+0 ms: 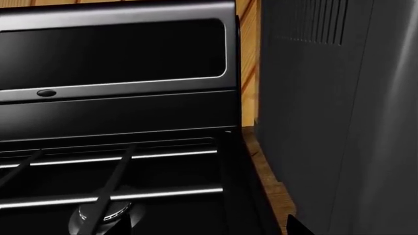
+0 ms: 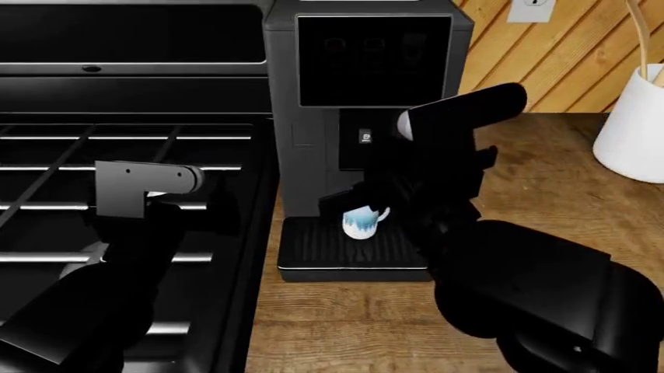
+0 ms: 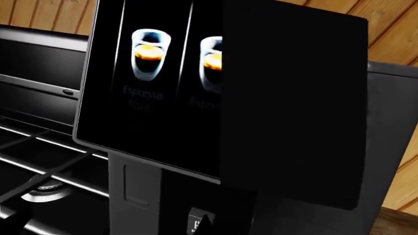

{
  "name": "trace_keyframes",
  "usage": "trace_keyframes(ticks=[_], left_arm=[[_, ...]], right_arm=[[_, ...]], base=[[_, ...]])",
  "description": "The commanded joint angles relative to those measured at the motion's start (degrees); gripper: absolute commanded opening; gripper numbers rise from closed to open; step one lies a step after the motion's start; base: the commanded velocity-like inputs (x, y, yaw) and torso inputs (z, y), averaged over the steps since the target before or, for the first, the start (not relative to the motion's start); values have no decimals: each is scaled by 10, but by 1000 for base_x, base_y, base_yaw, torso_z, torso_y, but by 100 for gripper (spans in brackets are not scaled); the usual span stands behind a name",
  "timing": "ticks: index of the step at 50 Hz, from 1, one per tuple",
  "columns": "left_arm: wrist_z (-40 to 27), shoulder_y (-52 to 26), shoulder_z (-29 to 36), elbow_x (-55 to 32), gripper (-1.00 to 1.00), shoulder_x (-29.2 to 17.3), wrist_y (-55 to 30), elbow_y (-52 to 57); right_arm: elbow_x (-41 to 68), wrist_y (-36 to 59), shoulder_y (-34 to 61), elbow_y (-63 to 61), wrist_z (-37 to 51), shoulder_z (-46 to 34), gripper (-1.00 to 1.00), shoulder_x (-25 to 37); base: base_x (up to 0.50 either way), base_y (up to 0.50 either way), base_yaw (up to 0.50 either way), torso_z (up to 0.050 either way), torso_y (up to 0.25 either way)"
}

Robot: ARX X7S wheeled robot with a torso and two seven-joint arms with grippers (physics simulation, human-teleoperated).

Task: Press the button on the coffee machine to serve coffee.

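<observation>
The coffee machine (image 2: 311, 101) stands upright on the wooden counter, its glossy black panel (image 2: 374, 58) facing me. A small button (image 2: 365, 137) sits under the panel, and a white and blue cup (image 2: 361, 221) rests on the ribbed drip tray (image 2: 311, 252). My right arm (image 2: 456, 116) reaches across the machine's front. In the right wrist view, the right gripper (image 3: 206, 221) is shut, its tip right at the button (image 3: 194, 223), below the espresso pictures (image 3: 147, 51). Over the stove, my left gripper (image 1: 207, 220) is open and holds nothing. The machine's grey side (image 1: 326, 112) is beside it.
A black gas stove (image 2: 124, 155) with grates and a burner (image 1: 104, 213) fills the left. On the counter (image 2: 539, 194) at the far right stands a white container (image 2: 633, 132). A wall socket (image 2: 531, 8) sits on the wooden panelling behind.
</observation>
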Motion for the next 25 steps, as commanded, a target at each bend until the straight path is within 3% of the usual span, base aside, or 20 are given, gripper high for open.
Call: trace_keyframes(ticks=[1,25], left_arm=[[-2,1,4,1,100,2,3,-3],[-3,3,8,1,100,1,11,-11]], right_arm=[[-16,-21,-1,21,-16,-11,-100,3],[-13,-34,-5,29,-24,-24,-100,4]], base=[[0,0,0,0,0],[1,0,0,0,0]])
